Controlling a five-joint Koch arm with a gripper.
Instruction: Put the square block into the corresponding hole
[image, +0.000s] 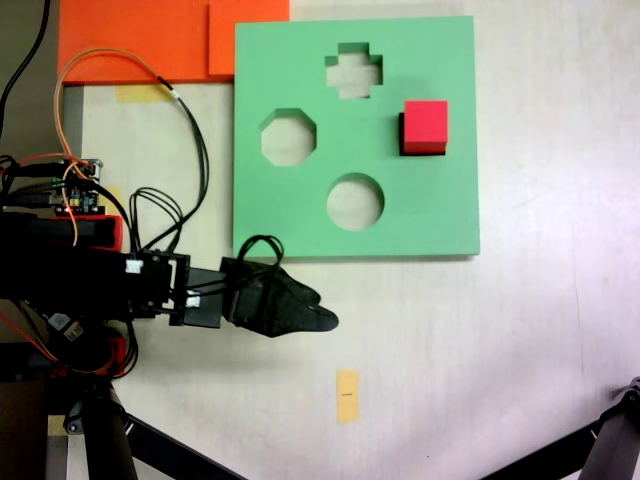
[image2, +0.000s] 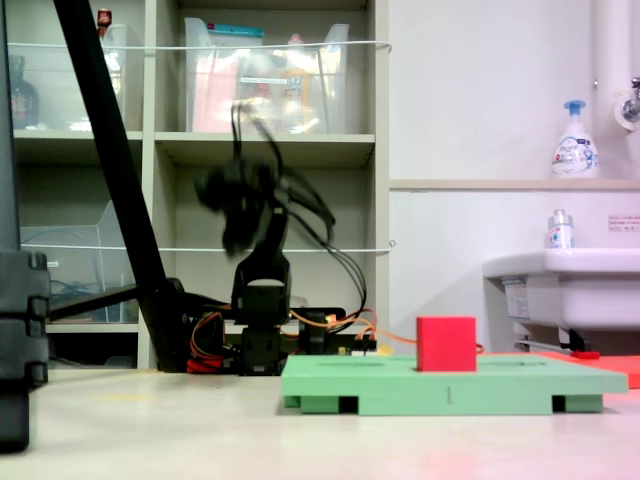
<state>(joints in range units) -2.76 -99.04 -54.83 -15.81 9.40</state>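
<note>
In the first exterior view, the red block (image: 425, 125) sat in the square hole (image: 403, 133) of the green board (image: 440, 210), so the job looked done. The gripper (image: 300, 310) hung off the board, jaws unreadable. In the second exterior view, the block (image2: 446, 343) stood proud of the board (image2: 400, 385) on a pale table (image2: 150, 430); shelves (image2: 270, 140) and a sink (image2: 560, 275) lay behind.

Surface: pale beige tabletop (image2: 150, 425), evenly lit.
Shelving: off-white open shelf unit (image2: 270, 148) at the back, clear storage bins (image2: 265, 85) on its upper shelf.
Wall: plain white wall (image2: 470, 90) right of the shelf unit.
Sink: white basin (image2: 560, 285) right of the shelf unit; pump bottle (image2: 574, 145) on the ledge above.
</note>
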